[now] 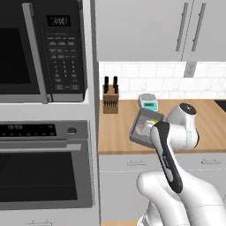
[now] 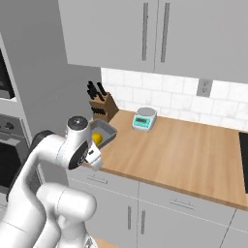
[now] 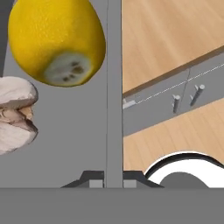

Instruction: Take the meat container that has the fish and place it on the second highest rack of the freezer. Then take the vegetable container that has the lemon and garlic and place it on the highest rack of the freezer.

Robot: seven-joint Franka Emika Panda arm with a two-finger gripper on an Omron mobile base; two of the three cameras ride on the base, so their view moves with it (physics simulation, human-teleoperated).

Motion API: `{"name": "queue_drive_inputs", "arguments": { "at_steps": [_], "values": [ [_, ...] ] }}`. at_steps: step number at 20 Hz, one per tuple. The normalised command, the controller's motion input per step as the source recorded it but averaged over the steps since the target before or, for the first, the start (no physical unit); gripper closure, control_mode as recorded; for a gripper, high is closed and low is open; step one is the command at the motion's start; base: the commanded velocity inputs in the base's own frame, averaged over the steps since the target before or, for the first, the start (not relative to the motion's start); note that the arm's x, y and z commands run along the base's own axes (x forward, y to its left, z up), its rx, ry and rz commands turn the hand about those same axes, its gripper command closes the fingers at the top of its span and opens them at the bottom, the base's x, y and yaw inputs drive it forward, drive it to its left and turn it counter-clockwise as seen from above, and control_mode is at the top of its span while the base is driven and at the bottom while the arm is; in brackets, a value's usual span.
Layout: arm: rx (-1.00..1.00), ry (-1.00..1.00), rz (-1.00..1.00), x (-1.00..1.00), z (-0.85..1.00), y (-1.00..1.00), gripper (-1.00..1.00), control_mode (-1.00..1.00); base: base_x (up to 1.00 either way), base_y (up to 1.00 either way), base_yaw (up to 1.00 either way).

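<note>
grey vegetable container [image 3: 74,140] sat pinched at its rim by the gripper [image 3: 114,178] — lemon [image 3: 57,39] and garlic [image 3: 15,113] inside.

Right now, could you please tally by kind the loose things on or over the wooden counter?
Lemon: 1
Garlic: 1
Grey tray, holding both, gripped at its wall: 1
Knife block: 1
Kitchen scale: 1
Total: 5

Arm was bent up from the base, forearm folded forward, wrist turned down over the counter edge. Gripper [image 3: 113,181] sat clamped on the vegetable container [image 3: 114,87] wall, which ran up between the fingers, one finger on each side.
</note>
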Motion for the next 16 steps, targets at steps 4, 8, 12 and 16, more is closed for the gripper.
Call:
{"name": "queue_drive_inputs", "arguments": {
  "at_steps": [4, 8, 12, 16],
  "values": [
    [0.0, -0.03, 0.02, -0.3, 0.14, 0.0, 1.0, 1.0, -0.49, 0.0, 0.03],
    [0.0, 0.0, 0.0, 0.0, 0.0, 0.0, 1.0, 1.0, -1.0, 0.0, 0.07],
    [0.0, 0.0, 0.0, 0.0, 0.0, 0.0, 1.0, 1.0, -0.98, 0.28, 0.12],
    [0.0, 0.0, 0.0, 0.0, 0.0, 0.0, 1.0, 1.0, -0.61, 0.89, 0.09]
  ]
}}
